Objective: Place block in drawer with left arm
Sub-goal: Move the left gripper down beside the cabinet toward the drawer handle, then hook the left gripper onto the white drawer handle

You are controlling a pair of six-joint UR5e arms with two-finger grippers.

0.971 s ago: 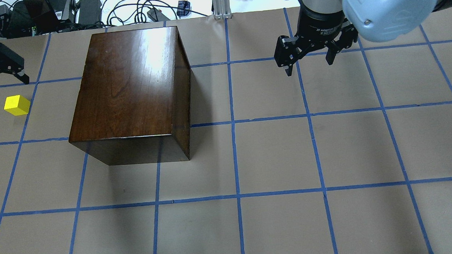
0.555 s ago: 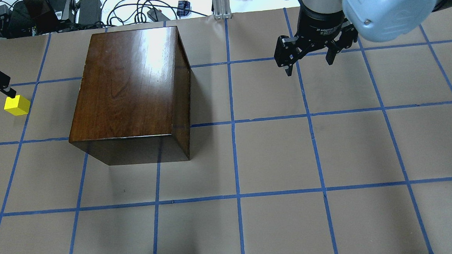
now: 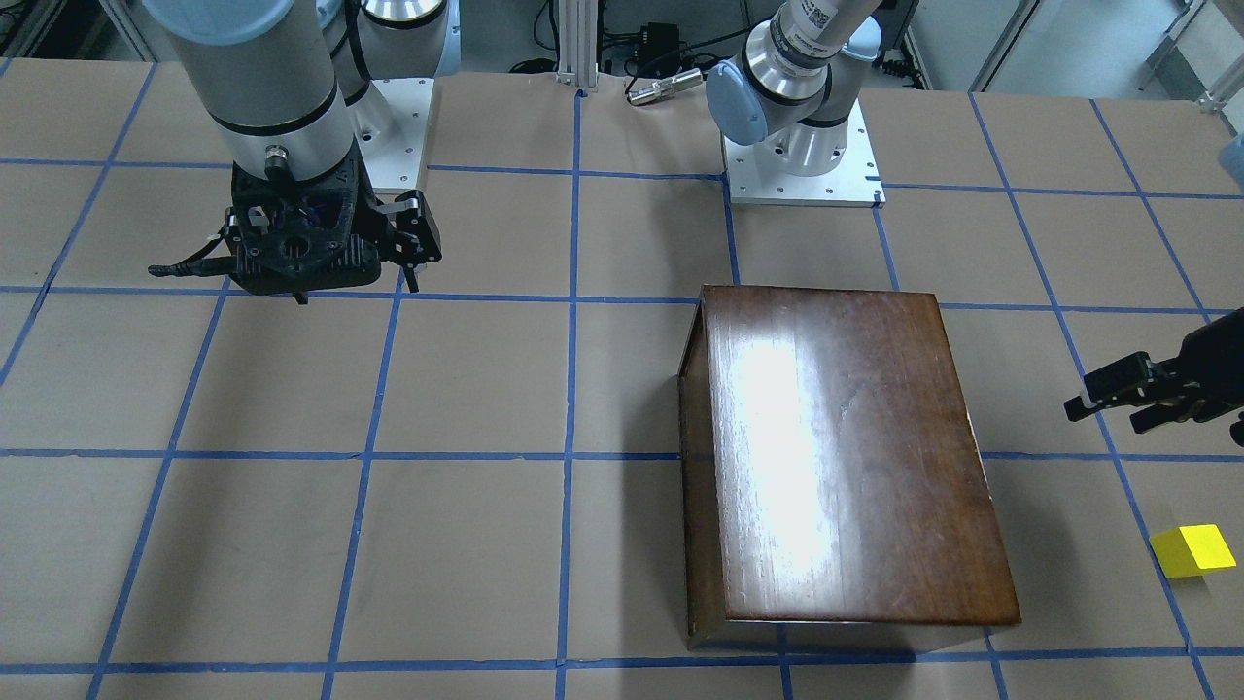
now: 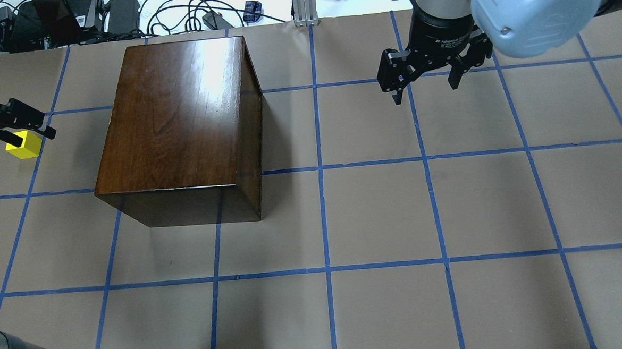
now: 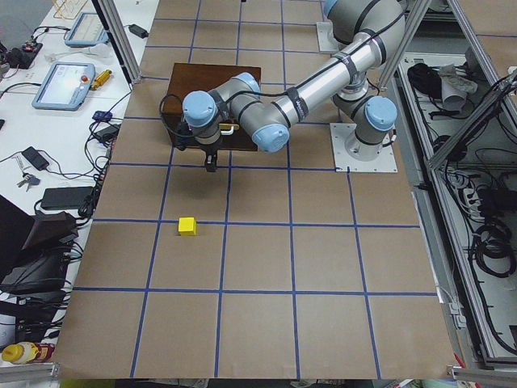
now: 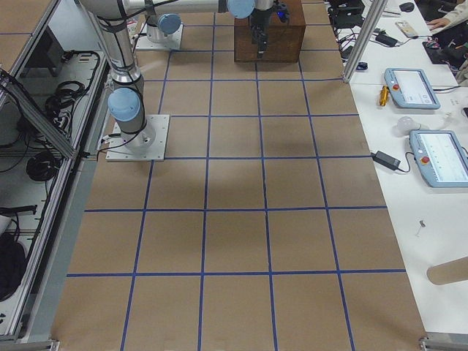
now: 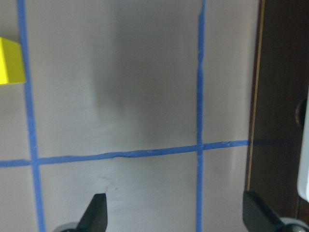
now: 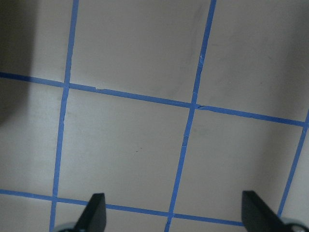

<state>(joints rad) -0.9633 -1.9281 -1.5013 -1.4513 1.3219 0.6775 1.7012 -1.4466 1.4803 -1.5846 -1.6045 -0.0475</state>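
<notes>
While the block (image 4: 22, 147) sits apart from the wooden box (image 4: 180, 117), the left gripper (image 7: 176, 212) hangs spread wide between them, nearer the box.

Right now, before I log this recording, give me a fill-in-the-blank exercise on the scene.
1. The yellow block lies on the ___, outside the wooden box.
2. The left gripper is ___ and holds nothing.
3. In the overhead view, the block sits on the box's ___ side.
Missing words: table; open; left.
</notes>
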